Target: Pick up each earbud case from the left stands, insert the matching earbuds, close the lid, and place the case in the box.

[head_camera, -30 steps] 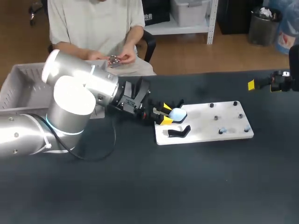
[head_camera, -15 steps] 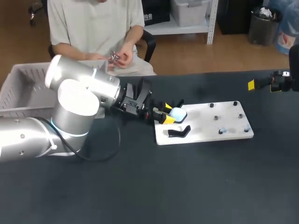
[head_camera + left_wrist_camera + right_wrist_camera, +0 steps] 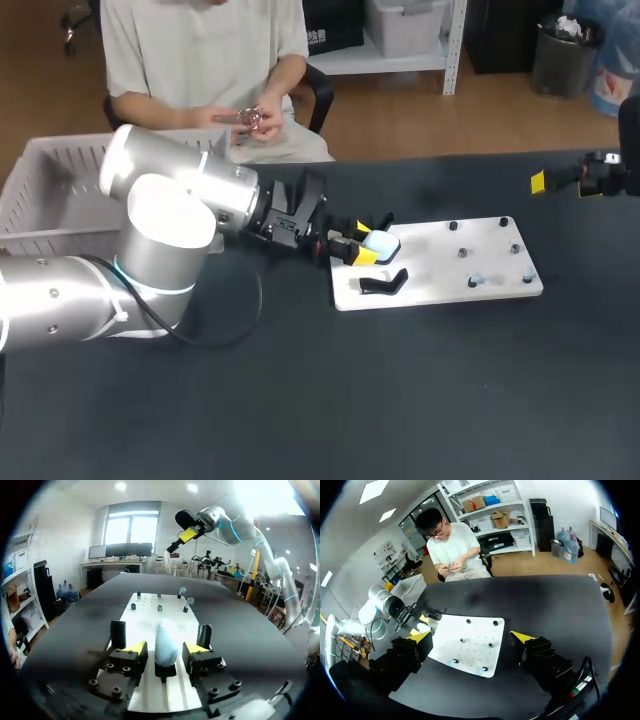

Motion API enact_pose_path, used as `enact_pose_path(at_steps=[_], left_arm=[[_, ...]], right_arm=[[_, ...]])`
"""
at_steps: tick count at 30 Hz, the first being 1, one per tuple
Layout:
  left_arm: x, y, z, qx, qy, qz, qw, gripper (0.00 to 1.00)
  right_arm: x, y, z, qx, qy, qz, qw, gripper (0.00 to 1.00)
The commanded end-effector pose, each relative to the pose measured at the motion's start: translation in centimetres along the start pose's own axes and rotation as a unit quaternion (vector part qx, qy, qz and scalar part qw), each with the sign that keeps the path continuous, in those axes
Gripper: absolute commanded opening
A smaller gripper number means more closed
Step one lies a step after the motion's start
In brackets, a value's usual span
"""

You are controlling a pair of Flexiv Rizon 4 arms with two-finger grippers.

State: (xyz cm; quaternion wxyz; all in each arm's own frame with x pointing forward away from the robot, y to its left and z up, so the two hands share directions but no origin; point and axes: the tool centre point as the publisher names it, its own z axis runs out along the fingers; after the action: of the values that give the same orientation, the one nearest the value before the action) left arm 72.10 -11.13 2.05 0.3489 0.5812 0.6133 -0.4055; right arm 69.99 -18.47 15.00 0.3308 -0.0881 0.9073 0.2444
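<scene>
Straddling the pale blue case (image 3: 381,243) on its stand at the white board's (image 3: 440,275) left end, just right of frame centre, the left gripper (image 3: 359,243) has its fingers parted either side, apparently lined up to pinch it. The right gripper (image 3: 545,182), also spread, hangs at the right edge, out of the way.

Pale earbud case (image 3: 166,641), between 2 spread fingers (image 3: 133,650) of left gripper (image 3: 165,649), white board (image 3: 148,611) beneath
</scene>
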Motion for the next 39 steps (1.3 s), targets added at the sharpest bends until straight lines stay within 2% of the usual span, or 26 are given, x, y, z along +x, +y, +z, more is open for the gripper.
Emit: enact_pose_path(at_steps=[1, 8, 21, 23, 25, 26, 31, 36, 39], left_arm=[[0.2, 0.0, 0.3, -0.005, -0.006, 0.001, 1.0, 0.44], [0.3, 0.1, 0.5, -0.006, -0.006, 0.001, 1.0, 0.41], [0.4, 0.2, 0.9, -0.008, -0.006, 0.007, 1.0, 0.29], [0.3, 0.2, 0.9, -0.009, -0.007, 0.008, 1.0, 0.23], [0.2, 0.1, 0.9, -0.01, -0.009, 0.01, 1.0, 0.04], [0.1, 0.0, 0.8, -0.011, -0.01, 0.012, 1.0, 0.0], [-1.0, -0.8, -0.7, -0.02, -0.028, 0.031, 0.999, 0.0], [-3.3, -2.3, -2.7, -0.033, -0.068, 0.051, 0.996, 0.0], [-4.9, -3.3, -3.2, -0.054, -0.094, 0.078, 0.991, 0.0]], right_arm=[[0.0, -0.1, 0.0, -0.002, 0.001, -0.001, 1.0, 1.0], [0.0, -0.1, 0.0, -0.002, 0.001, -0.001, 1.0, 1.0], [0.0, -0.1, 0.0, -0.002, 0.001, -0.001, 1.0, 1.0], [0.0, -0.1, 0.0, -0.002, 0.001, -0.001, 1.0, 1.0], [0.0, -0.1, 0.0, -0.002, 0.001, -0.001, 1.0, 1.0], [0.0, -0.1, 0.0, -0.002, 0.001, -0.001, 1.0, 1.0], [0.0, -0.1, 0.0, -0.002, 0.001, -0.001, 1.0, 1.0], [0.0, -0.1, 0.0, -0.002, 0.001, -0.001, 1.0, 1.0], [0.0, -0.1, 0.0, -0.002, 0.001, -0.001, 1.0, 1.0]])
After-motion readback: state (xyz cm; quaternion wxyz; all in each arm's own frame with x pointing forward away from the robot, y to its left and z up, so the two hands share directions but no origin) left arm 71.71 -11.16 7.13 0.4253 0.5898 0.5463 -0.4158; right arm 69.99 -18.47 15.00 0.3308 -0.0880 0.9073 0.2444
